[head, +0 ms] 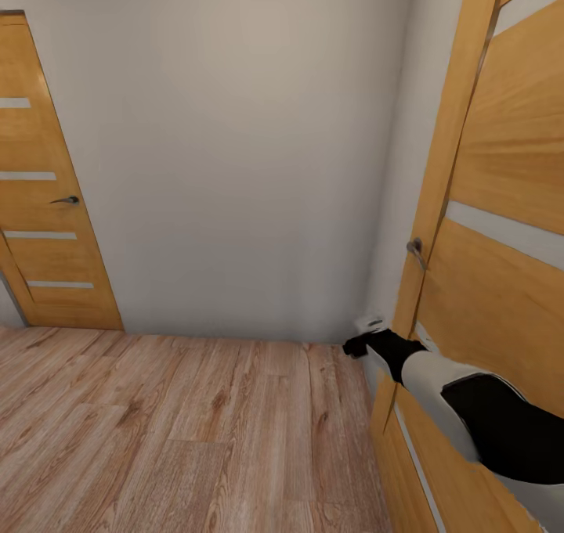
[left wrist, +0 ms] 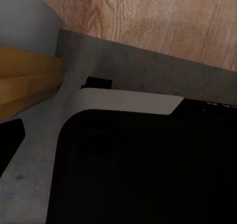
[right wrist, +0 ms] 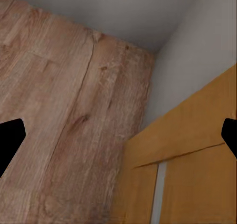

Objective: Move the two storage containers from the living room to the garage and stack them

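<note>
We are between rooms: our right hand [head: 357,347] reaches beside the door [head: 501,282], fingers [right wrist: 10,140] spread and empty. Left hand's state we cannot tell.

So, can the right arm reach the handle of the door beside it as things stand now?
Probably yes. The right arm stretches along the open wooden door on the robot's right, and the door handle sits just above its gripper, with nothing between them.
</note>
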You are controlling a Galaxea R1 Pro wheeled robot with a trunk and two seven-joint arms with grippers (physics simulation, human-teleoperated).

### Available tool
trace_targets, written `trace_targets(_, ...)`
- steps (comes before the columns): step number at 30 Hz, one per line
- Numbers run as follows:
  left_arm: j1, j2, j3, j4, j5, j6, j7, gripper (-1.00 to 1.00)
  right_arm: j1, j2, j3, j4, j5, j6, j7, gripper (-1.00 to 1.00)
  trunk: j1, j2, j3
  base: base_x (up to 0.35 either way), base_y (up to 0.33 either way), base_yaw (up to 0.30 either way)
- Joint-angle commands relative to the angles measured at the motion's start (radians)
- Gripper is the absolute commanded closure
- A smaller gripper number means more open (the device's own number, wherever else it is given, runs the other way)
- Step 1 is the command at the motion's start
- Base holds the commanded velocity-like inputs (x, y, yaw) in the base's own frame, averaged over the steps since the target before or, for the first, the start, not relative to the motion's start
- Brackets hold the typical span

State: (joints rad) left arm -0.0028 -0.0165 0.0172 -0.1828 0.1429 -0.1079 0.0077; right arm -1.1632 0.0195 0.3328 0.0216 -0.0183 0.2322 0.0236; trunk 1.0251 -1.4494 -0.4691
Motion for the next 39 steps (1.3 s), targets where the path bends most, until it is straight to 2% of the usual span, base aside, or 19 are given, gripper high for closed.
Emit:
trace_targets(1,0.0,0.0,0.001,0.0,0.006,-0.003,0.001,-1.0,0.034,-0.004,0.007,0.005,-0.011,0.0,0.022,-1.0,0.0,-0.001,-0.001,0.0,0.0,0.0)
trace_targets(3,0.0,0.0,0.001,0.0,0.006,-0.002,0.001,-1.0,0.178,-0.012,0.006,0.009,-0.054,-0.003,0.062,-1.0,0.0,-0.001,-0.001,0.0,0.0,0.0)
trace_targets(4,0.0,0.0,0.001,0.0,0.006,-0.002,0.001,-1.0,0.208,-0.012,0.005,0.009,-0.061,-0.004,0.066,-1.0,0.0,-0.001,-0.001,0.0,0.0,0.0)
trace_targets(5,0.0,0.0,0.001,0.001,0.006,-0.001,0.0,-1.0,0.277,-0.014,0.005,0.01,-0.071,-0.009,0.071,-1.0,0.0,-0.001,-0.001,0.0,0.0,0.0)
trace_targets(7,0.0,0.0,0.001,0.002,0.006,-0.002,-0.002,-1.0,0.413,-0.015,0.005,0.01,-0.081,-0.019,0.077,-1.0,0.0,-0.001,-0.001,0.0,0.0,0.0)
trace_targets(8,0.0,0.0,0.001,0.003,0.005,-0.002,-0.004,-1.0,0.513,-0.015,0.006,0.009,-0.084,-0.037,0.078,-1.0,0.0,-0.001,-0.001,0.0,0.0,0.0)
trace_targets(9,0.0,0.0,0.001,0.003,0.005,-0.002,-0.005,-1.0,0.579,-0.016,0.006,0.009,-0.085,-0.062,0.078,-1.0,0.0,-0.001,-0.001,0.0,0.0,0.0)
trace_targets(10,0.0,0.0,0.001,0.003,0.005,-0.002,-0.005,-1.0,0.611,-0.016,0.006,0.01,-0.086,-0.08,0.075,-1.0,0.0,-0.001,-0.001,0.0,0.0,0.0)
trace_targets(11,0.0,0.0,0.001,0.003,0.005,-0.002,-0.005,-1.0,0.678,-0.017,0.006,0.01,-0.086,-0.129,0.071,-1.0,0.0,-0.001,-0.001,0.0,0.0,0.0)
trace_targets(12,0.0,0.0,0.001,0.003,0.005,-0.003,-0.006,-1.0,0.712,-0.018,0.006,0.01,-0.086,-0.158,0.07,-1.0,0.0,-0.001,-0.001,0.0,0.0,0.0)
trace_targets(13,0.0,0.0,0.001,0.003,0.005,-0.003,-0.005,-1.0,0.781,-0.024,0.006,0.01,-0.085,-0.219,0.067,-1.0,0.0,-0.001,-0.001,0.0,0.0,0.0)
trace_targets(14,0.0,0.0,-0.001,0.004,0.006,-0.004,-0.005,-1.0,0.881,-0.034,0.007,0.01,-0.082,-0.301,0.062,-1.0,0.0,-0.001,-0.001,0.0,0.0,0.0)
trace_targets(16,0.0,-0.001,-0.001,0.005,0.006,-0.004,-0.004,-1.0,0.964,-0.041,0.007,0.01,-0.083,-0.349,0.057,-1.0,0.0,-0.001,-0.001,0.0,0.0,0.0)
trace_targets(18,0.0,-0.001,-0.002,0.01,0.006,-0.005,-0.003,-1.0,1.022,-0.049,0.008,0.01,-0.085,-0.376,0.054,-1.0,0.0,-0.001,-0.001,0.0,0.0,0.0)
trace_targets(20,0.0,-0.002,-0.001,0.021,0.006,-0.005,-0.002,-1.0,1.053,-0.061,0.008,0.011,-0.087,-0.394,0.053,-1.0,0.0,-0.001,-0.001,0.0,0.0,0.0)
trace_targets(23,0.0,-0.003,0.002,0.047,0.006,-0.005,-0.001,-1.0,1.078,-0.094,0.007,0.011,-0.089,-0.411,0.052,-1.0,0.0,-0.001,-0.001,0.0,0.0,0.0)
trace_targets(30,0.0,-0.003,0.003,0.055,0.006,-0.006,0.0,-1.0,1.085,-0.106,0.008,0.01,-0.086,-0.409,0.053,-1.0,0.0,-0.001,-0.001,0.0,0.0,0.0)
trace_targets(39,0.0,-0.005,0.003,0.055,0.006,-0.006,0.001,-1.0,1.085,-0.107,0.008,0.01,-0.082,-0.402,0.053,-1.0,0.0,-0.001,-0.001,0.0,0.0,0.0)
